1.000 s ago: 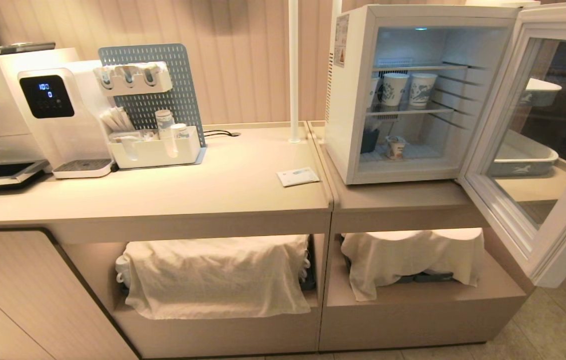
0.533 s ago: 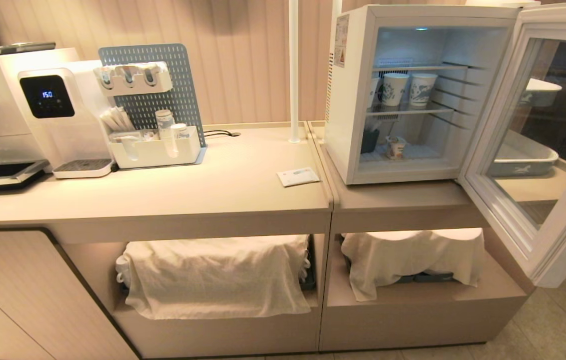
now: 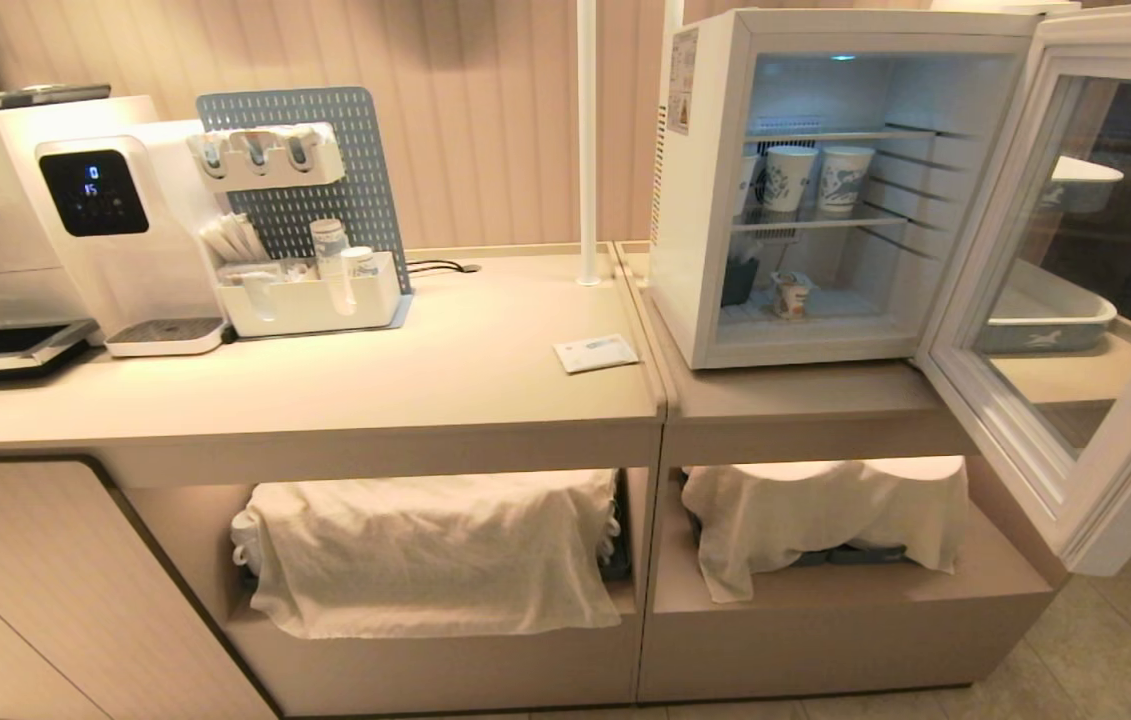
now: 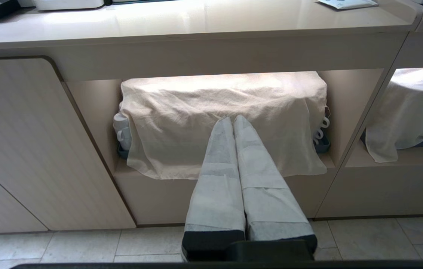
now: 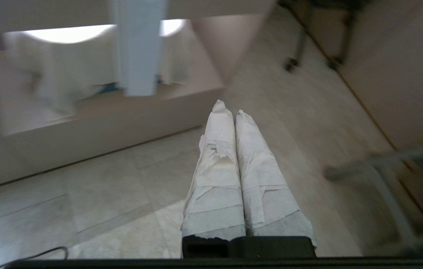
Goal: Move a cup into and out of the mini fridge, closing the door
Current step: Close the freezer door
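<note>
- The mini fridge (image 3: 805, 190) stands on the counter (image 3: 445, 370) with the door (image 3: 1075, 290) swung wide open.
- The cup (image 3: 791, 296) sits upright on the fridge's bottom level, below 2 taller paper cups (image 3: 815, 178) on a wire shelf.
- The right gripper (image 5: 228, 108) hangs low over the floor tiles, fingers pressed together, empty.
- The left gripper (image 4: 232, 121), fingers together, points at a cloth (image 4: 222, 119) under the counter.

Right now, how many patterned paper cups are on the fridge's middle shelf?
2 fully visible: one paper cup to the left, another beside it on the right, both on the middle wire shelf. A possible third sits partly hidden behind the fridge frame at far left.
</note>
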